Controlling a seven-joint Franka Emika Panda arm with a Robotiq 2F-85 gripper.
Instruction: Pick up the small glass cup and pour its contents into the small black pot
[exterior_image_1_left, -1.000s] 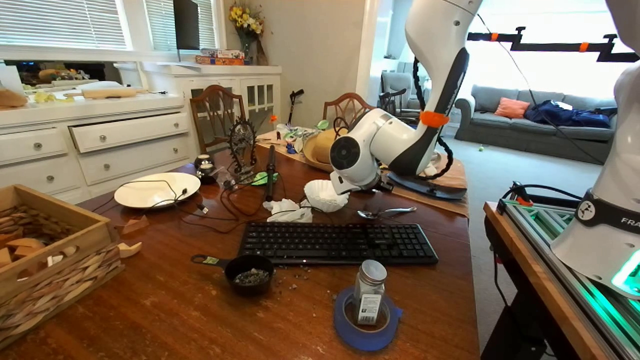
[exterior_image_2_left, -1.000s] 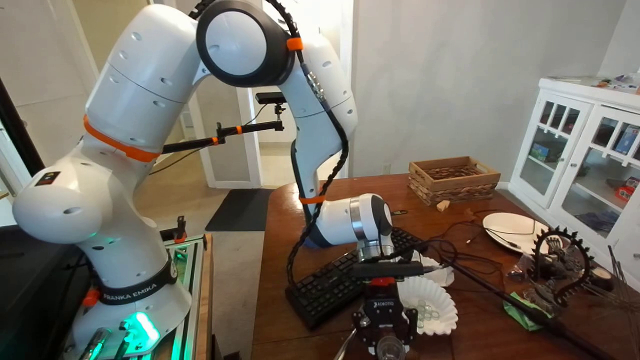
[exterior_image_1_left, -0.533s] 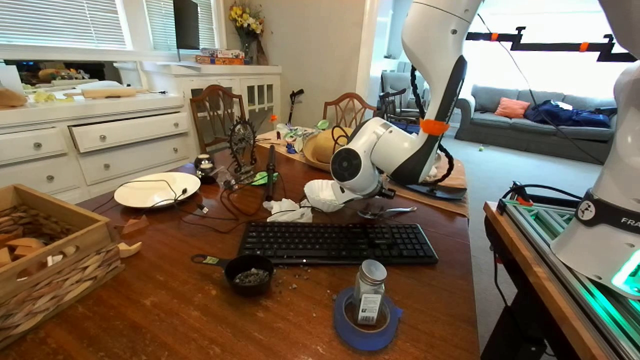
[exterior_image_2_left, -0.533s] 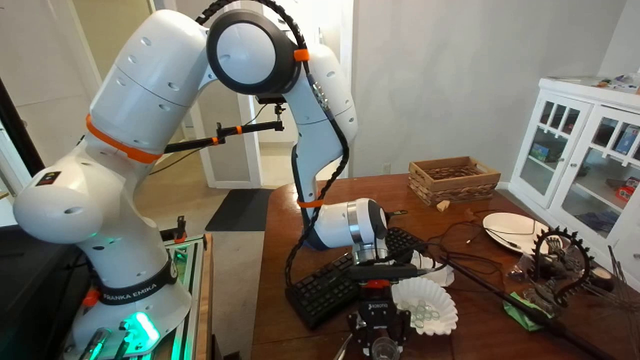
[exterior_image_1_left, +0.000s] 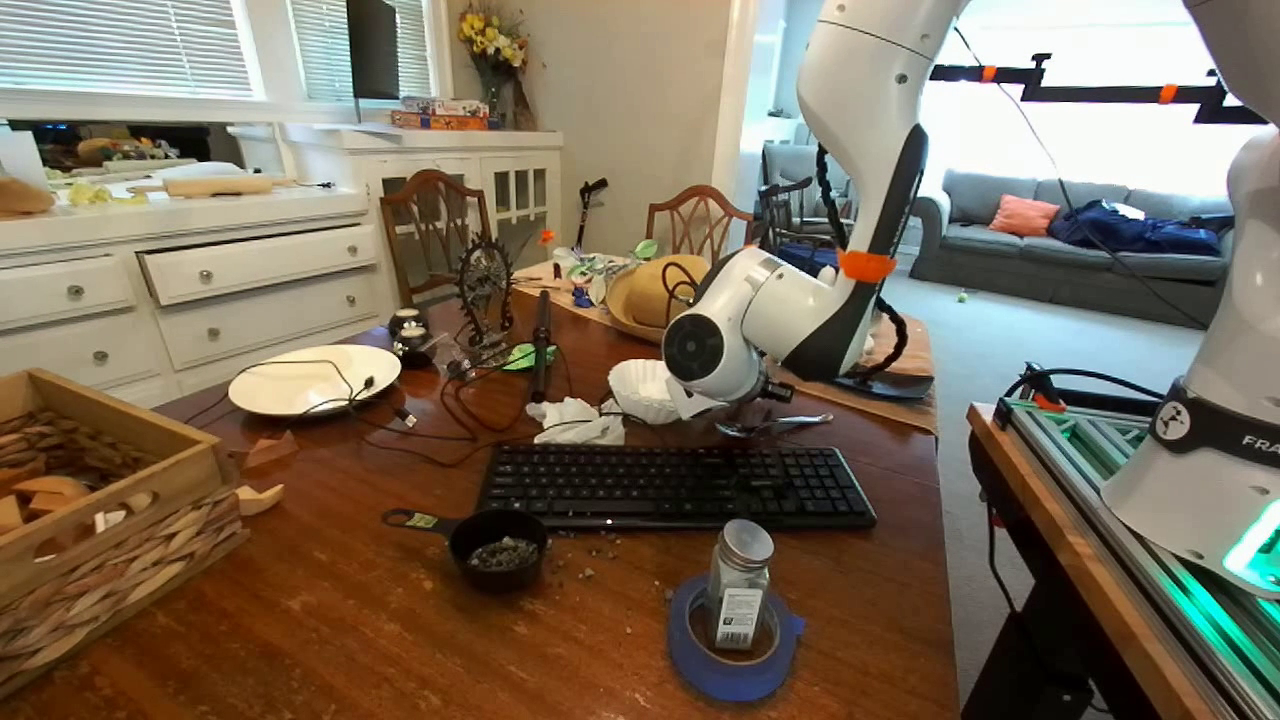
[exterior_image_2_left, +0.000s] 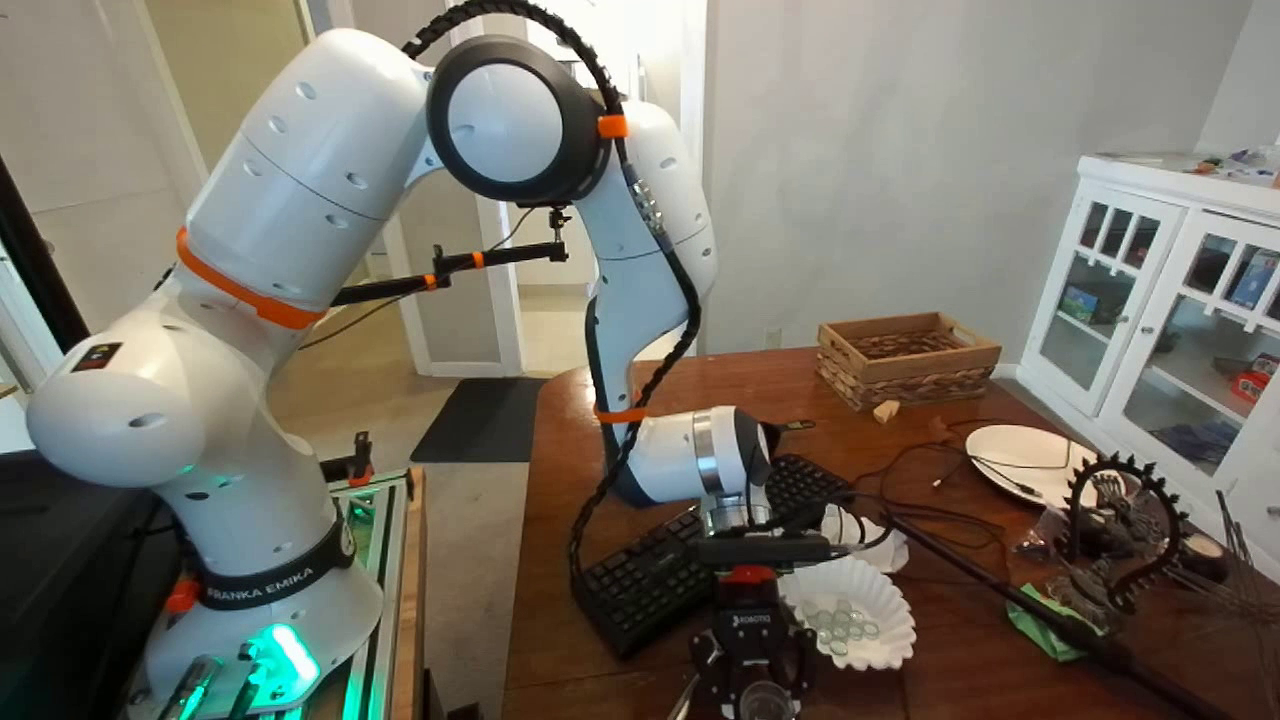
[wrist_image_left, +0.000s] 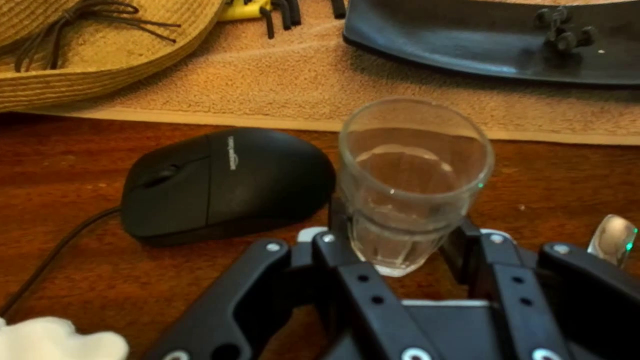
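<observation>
The small black pot (exterior_image_1_left: 499, 581) stands on the table in an exterior view, with grey gravel inside and its thin handle pointing left. An exterior view shows only its handle (exterior_image_2_left: 797, 426) behind the arm. My gripper (wrist_image_left: 401, 227) has its fingers on either side of the small glass cup (wrist_image_left: 387, 205) and looks shut on it. The cup's mouth faces up; its contents cannot be told. The gripper (exterior_image_2_left: 760, 685) and cup (exterior_image_2_left: 768, 702) also show low in an exterior view. Whether the cup's base touches the table cannot be told.
A black keyboard (exterior_image_1_left: 675, 487) lies between the arm and the pot. A blue tape roll (exterior_image_1_left: 735, 685) holds a small jar (exterior_image_1_left: 740, 580). A white bowl (exterior_image_2_left: 890, 640) with glass pieces is beside the gripper. A mouse (wrist_image_left: 230, 185) and spoon (wrist_image_left: 614, 237) lie near the cup.
The wrist and forearm have come lower. The gripper has shifted slightly left and down in an exterior view, and the glass cup has moved along with it.
</observation>
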